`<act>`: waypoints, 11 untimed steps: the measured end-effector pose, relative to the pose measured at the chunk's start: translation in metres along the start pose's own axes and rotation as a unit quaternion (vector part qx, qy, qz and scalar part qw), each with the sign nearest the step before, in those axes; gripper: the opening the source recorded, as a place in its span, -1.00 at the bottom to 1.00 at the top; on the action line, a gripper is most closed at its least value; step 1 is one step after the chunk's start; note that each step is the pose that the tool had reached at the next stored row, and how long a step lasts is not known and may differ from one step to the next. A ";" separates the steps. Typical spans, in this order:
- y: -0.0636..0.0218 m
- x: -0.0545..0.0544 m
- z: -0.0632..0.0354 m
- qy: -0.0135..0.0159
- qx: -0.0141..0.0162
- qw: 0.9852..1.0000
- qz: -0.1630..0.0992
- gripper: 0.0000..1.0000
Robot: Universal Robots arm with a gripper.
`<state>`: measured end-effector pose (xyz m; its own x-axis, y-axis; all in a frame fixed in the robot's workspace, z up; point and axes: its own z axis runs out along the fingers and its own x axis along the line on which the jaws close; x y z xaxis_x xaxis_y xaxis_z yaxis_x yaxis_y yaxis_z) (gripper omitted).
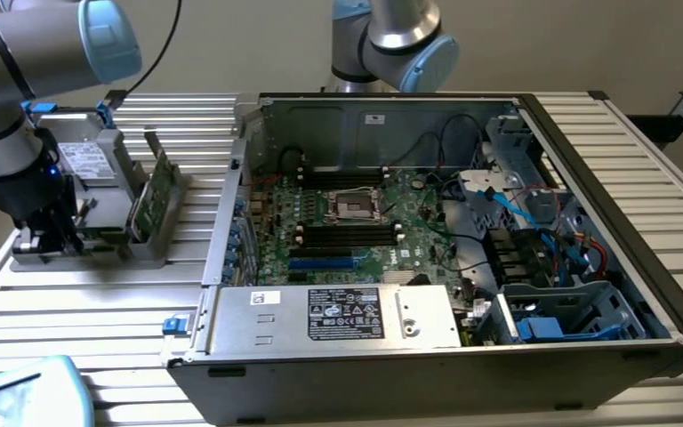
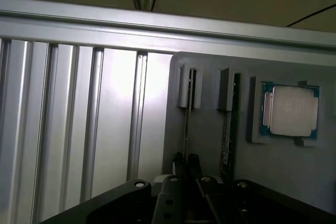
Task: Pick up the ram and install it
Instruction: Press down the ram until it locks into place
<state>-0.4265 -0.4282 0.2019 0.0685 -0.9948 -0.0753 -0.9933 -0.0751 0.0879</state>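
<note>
step: you are at the pick-up. the ram stick (image 2: 187,124) stands on edge in its groove, not yet lifted, and nothing of the install shows as done.
pincer: your pincer (image 2: 186,162) looks closed on the stick, with a dark fingertip tight against each face of its thin edge.
where the stick is: in the grey holder (image 2: 273,177) on the ribbed table (image 2: 79,129), at the exterior view's left, well apart from the open computer case (image 1: 377,120).
neighbours: a second stick (image 2: 227,140) stands in the next groove, just beside yours. the square silver processor (image 2: 291,111) lies flat on its far side.
what the move calls for: by my judgement, a straight pull along the groove walls with no tilt, or the stick may bind or knock its neighbour.
wrist view gives you: the fingertips straddling the edge, and the two grooves told apart.
exterior view gives you: the arm bent low over the holder's left part, and the goal, the black slots (image 1: 341,233) on the green board (image 1: 407,218) inside the case.
</note>
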 end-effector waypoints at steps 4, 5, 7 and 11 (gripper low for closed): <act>-0.0003 0.000 -0.0020 0.000 0.000 1.000 0.000 -0.73; -0.0003 0.000 -0.0029 0.000 0.000 1.000 0.000 -0.73; -0.0005 0.000 -0.0054 0.000 0.000 1.000 0.000 -0.73; -0.0012 -0.001 -0.0112 -0.001 0.000 1.000 0.000 -0.73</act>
<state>-0.4243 -0.4282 0.2130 0.0685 -0.9947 -0.0763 -0.9932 -0.0752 0.0884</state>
